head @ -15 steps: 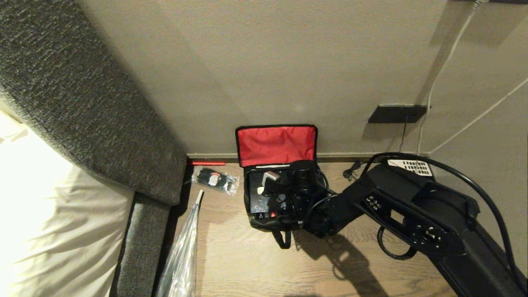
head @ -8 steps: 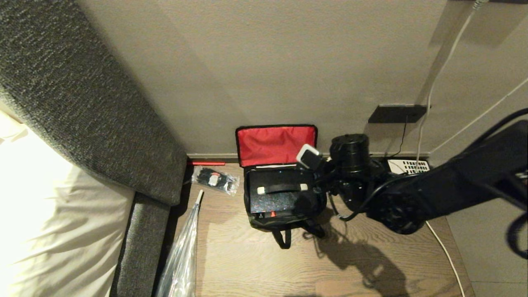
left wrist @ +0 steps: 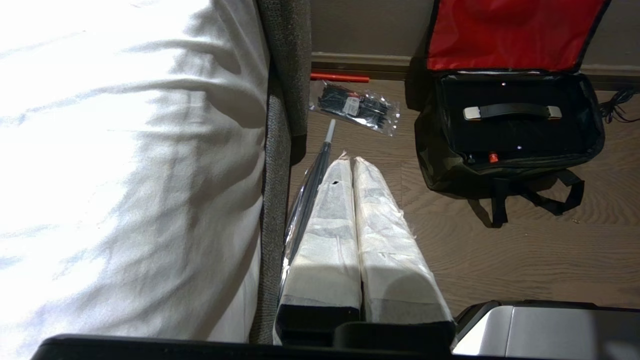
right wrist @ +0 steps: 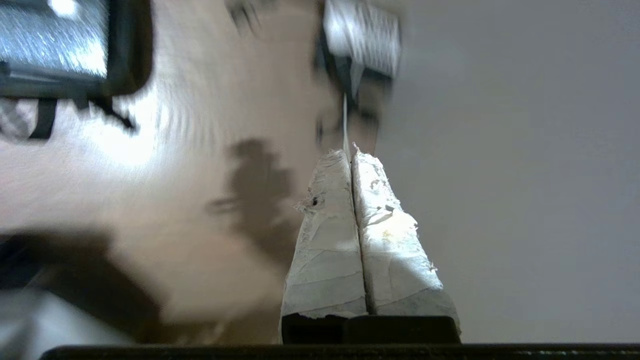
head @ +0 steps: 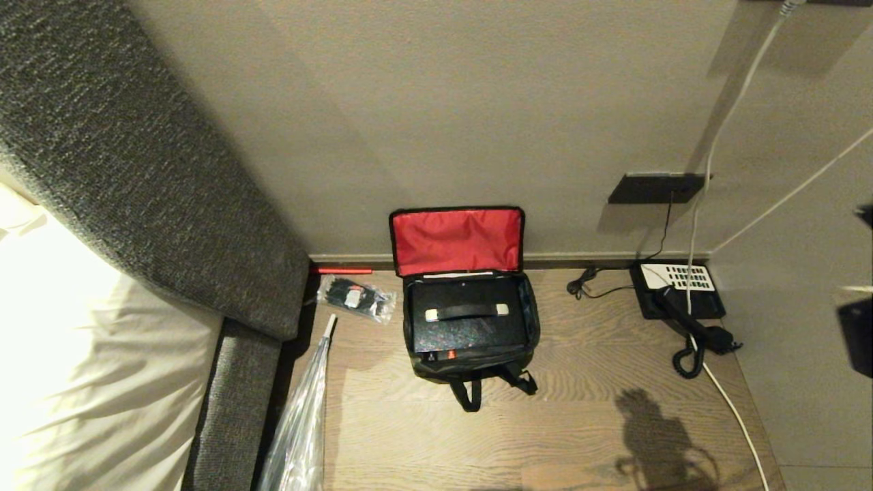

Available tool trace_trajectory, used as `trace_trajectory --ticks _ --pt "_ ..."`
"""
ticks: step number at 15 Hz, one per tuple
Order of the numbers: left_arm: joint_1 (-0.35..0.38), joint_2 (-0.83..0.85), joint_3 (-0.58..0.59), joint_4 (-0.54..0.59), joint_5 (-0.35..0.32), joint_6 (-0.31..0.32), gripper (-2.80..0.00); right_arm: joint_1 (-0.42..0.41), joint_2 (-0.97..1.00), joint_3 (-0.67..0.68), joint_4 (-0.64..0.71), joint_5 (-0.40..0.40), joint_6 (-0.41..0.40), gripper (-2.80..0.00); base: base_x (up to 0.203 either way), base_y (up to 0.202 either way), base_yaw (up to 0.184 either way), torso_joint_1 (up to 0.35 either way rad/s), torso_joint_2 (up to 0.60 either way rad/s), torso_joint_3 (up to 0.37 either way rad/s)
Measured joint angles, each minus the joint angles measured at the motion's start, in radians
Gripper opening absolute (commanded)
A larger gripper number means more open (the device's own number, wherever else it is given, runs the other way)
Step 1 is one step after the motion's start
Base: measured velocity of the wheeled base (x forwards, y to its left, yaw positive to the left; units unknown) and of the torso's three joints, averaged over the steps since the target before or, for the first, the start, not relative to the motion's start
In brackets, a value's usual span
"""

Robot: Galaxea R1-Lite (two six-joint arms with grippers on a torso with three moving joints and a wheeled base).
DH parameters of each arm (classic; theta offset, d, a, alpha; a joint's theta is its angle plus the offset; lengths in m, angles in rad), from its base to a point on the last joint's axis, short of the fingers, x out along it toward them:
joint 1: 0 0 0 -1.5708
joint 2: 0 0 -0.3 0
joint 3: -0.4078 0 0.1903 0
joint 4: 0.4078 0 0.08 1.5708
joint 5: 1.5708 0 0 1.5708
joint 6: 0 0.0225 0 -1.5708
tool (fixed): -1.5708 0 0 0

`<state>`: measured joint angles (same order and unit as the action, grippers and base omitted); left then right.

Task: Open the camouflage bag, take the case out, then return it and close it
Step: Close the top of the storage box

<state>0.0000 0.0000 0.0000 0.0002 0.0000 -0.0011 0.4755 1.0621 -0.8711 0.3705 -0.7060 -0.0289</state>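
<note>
The right end effector (right wrist: 351, 155) is partly in the head view, at its right edge, and its shadow falls on the wooden floor (head: 580, 423). There the camouflage bag (head: 470, 341) sits on the floor against the wall, its red-lined lid (head: 455, 240) standing upright against the wall. The case (head: 467, 315) lies inside the bag, black, its handle (head: 466, 312) facing up. A clear packet (head: 356, 297) of black items lies just to the bag's left, a telephone (head: 675, 293) well to its right, and a wrapped umbrella (head: 300, 416) along the bed's grey frame (head: 232, 402).

In the left wrist view, the left end effector (left wrist: 350, 162) has its two white-wrapped fingers pressed together, gripping nothing, above the floor between the bed (left wrist: 125, 165) and the bag (left wrist: 505, 170). The case (left wrist: 510, 125) shows inside the open bag.

In the right wrist view, which is blurred, the right end effector's padded fingers meet with no gap and nothing between them, held above the floor (right wrist: 175, 150), with the telephone (right wrist: 360, 40) beyond the tips and a corner of the bag (right wrist: 125, 50) off to one side.
</note>
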Motion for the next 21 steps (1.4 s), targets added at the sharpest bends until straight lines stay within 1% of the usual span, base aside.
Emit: trace_trajectory --ticks 1,2,4,5,9,10,11,12,13,14,15,16,17,18,19,20,21 --pt "0.0 0.0 0.0 0.0 0.0 0.0 -2.8 -0.024 -0.092 0.002 0.167 -0.001 0.126 -2.8 0.0 0.0 0.0 0.0 0.0 0.0" --pt "0.0 0.0 0.0 0.0 0.0 0.0 -2.8 -0.069 -0.159 0.004 0.314 0.002 0.239 -2.8 0.0 0.0 0.0 0.0 0.0 0.0" --pt "0.0 0.0 0.0 0.0 0.0 -0.001 -2.8 -0.162 -0.272 0.02 0.527 0.021 0.405 -2.8 0.0 0.0 0.0 0.0 0.0 0.0" --pt "0.0 0.0 0.0 0.0 0.0 0.0 -2.8 -0.189 -0.334 0.038 0.598 0.028 0.45 -2.8 0.0 0.0 0.0 0.0 0.0 0.0" --pt "0.0 0.0 0.0 0.0 0.0 0.0 -2.8 -0.267 -0.581 0.108 0.782 0.046 0.49 -2.8 0.0 0.0 0.0 0.0 0.0 0.0" --pt "0.0 0.0 0.0 0.0 0.0 0.0 -2.8 -0.307 -0.64 0.128 0.84 0.067 0.496 -2.8 0.0 0.0 0.0 0.0 0.0 0.0" --pt "0.0 0.0 0.0 0.0 0.0 0.0 -2.8 -0.344 -0.687 0.145 0.907 0.089 0.518 -2.8 0.0 0.0 0.0 0.0 0.0 0.0" --pt "0.0 0.0 0.0 0.0 0.0 0.0 -2.8 -0.363 -0.718 0.158 0.972 0.108 0.563 -2.8 0.0 0.0 0.0 0.0 0.0 0.0" --pt "0.0 0.0 0.0 0.0 0.0 0.0 -2.8 -0.371 -0.74 0.172 1.002 0.125 0.591 -2.8 0.0 0.0 0.0 0.0 0.0 0.0" --pt "0.0 0.0 0.0 0.0 0.0 0.0 -2.8 -0.375 -0.755 0.196 0.981 0.143 0.575 -2.8 0.0 0.0 0.0 0.0 0.0 0.0" --pt "0.0 0.0 0.0 0.0 0.0 0.0 -2.8 -0.376 -0.764 0.237 0.918 0.161 0.523 -2.8 0.0 0.0 0.0 0.0 0.0 0.0" --pt "0.0 0.0 0.0 0.0 0.0 0.0 -2.8 -0.377 -0.77 0.308 0.799 0.18 0.451 -2.8 0.0 0.0 0.0 0.0 0.0 0.0" --pt "0.0 0.0 0.0 0.0 0.0 0.0 -2.8 -0.377 -0.775 0.406 0.64 0.203 0.374 -2.8 0.0 0.0 0.0 0.0 0.0 0.0" --pt "0.0 0.0 0.0 0.0 0.0 -0.001 -2.8 -0.377 -0.777 0.518 0.435 0.233 0.29 -2.8 0.0 0.0 0.0 0.0 0.0 0.0" --pt "0.0 0.0 0.0 0.001 0.0 0.0 -2.8 -0.376 -0.779 0.632 0.224 0.285 0.207 -2.8 0.0 0.0 0.0 0.0 0.0 0.0" --pt "0.0 0.0 0.0 -0.001 0.0 0.0 -2.8 -0.374 -0.78 0.717 0.03 0.345 0.14 -2.8 0.0 0.0 0.0 0.0 0.0 0.0" --pt "0.0 0.0 0.0 0.0 0.0 0.0 -2.8 -0.373 -0.78 0.771 -0.146 0.397 0.094 -2.8 0.0 0.0 0.0 0.0 0.0 0.0"
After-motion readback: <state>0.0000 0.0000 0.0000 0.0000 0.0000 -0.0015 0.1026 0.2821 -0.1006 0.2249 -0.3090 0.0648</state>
